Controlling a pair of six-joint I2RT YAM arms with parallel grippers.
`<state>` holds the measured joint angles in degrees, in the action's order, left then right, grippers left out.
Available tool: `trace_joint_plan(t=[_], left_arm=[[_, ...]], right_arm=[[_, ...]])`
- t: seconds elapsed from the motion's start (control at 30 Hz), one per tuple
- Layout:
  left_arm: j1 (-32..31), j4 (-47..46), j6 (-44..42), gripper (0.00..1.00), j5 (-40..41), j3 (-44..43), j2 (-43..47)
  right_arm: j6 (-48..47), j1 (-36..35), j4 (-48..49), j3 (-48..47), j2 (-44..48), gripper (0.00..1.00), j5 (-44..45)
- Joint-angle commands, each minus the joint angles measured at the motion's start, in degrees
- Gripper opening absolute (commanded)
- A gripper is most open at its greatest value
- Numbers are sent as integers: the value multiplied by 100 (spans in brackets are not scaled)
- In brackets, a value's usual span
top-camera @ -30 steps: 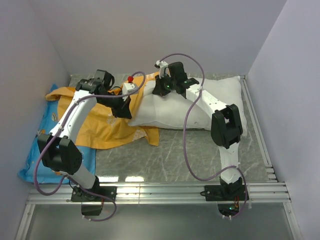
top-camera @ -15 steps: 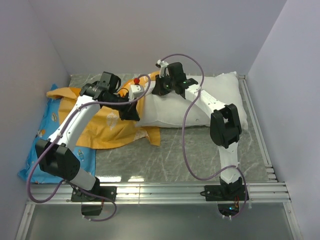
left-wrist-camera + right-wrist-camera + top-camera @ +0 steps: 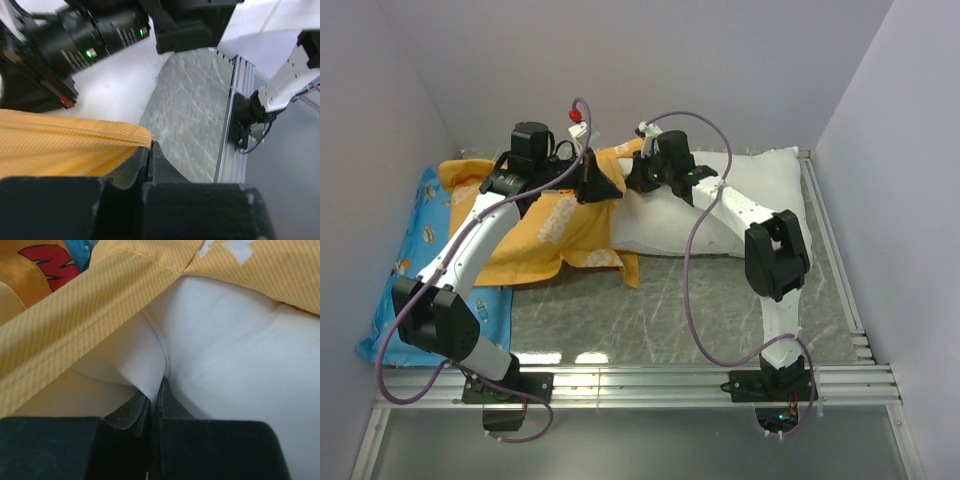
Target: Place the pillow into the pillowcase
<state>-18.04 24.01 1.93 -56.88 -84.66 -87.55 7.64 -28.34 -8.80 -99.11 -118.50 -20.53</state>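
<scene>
left gripper (image 3: 150, 159): jaws closed tight on the hem of the pillowcase (image 3: 545, 225), a fold of orange cloth pinched between them; right gripper (image 3: 159, 396): jaws likewise closed, nipping a small pleat of the pillow (image 3: 745, 195) at its left end; you hold one thing in each tool and nothing else.

position of goods: the pillow lies along the back of the table (image 3: 720, 300), long axis running left to right, most of it bare and to the right of both grippers; the pillowcase is spread to the left of it, its held hem raised and draped just over the pillow's left end (the right wrist view shows orange hem lying on white cloth); the blue cartoon pillow (image 3: 385, 320) sits partly under the case at the far left, apart from the work.

governing relation: the mouth of the case faces right, the pillow's end faces left, and the two grippers stand just beside each other at that meeting; in my judgement only the tip is covered; your next travel should follow the pillow's long axis, case drawn rightward or pillow fed leftward; risk: the thin pleat may slip.
</scene>
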Motion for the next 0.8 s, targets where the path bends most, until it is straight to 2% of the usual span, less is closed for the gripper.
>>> trace_joint_plan(t=[0.0,0.03,0.1,0.13,0.23,0.27,0.33,0.37,0.43,0.5,0.53,0.63,0.73,0.77], left_arm=[[-50,-1478,976,0,-325,178,572],[-42,-1426,897,0,347,265,581],[-15,-1242,634,0,870,380,485],[2,-971,537,0,1350,485,432],[73,-215,-122,7,1417,714,168],[142,-47,-175,18,1356,793,168],[309,296,-396,33,1092,741,194],[545,280,-300,50,1074,601,203],[784,139,131,58,1222,338,230],[969,60,298,72,1616,-161,99],[969,69,273,73,2132,-321,11],[978,60,255,74,2935,-787,-516],[934,375,0,75,2902,-1262,-1193],[925,533,-9,75,2659,-1376,-1325]], right_arm=[[158,-75,517,461,370,0,174],[202,-84,624,706,432,0,-88],[308,-75,773,866,590,0,-607],[369,-58,809,1032,661,0,-1158],[414,-75,871,1429,942,0,-1970],[405,-75,871,1569,1021,0,-2120],[283,-102,801,1693,1083,0,-2410],[256,-119,775,1841,1127,0,-2507],[220,-102,800,2017,1180,0,-2630],[255,-110,871,2325,1276,0,-2710],[256,-119,871,2422,1294,0,-2797],[98,-181,871,2668,1364,0,-2921],[-69,-225,871,2792,1391,0,-2930],[-87,-225,871,2835,1417,0,-2921]])
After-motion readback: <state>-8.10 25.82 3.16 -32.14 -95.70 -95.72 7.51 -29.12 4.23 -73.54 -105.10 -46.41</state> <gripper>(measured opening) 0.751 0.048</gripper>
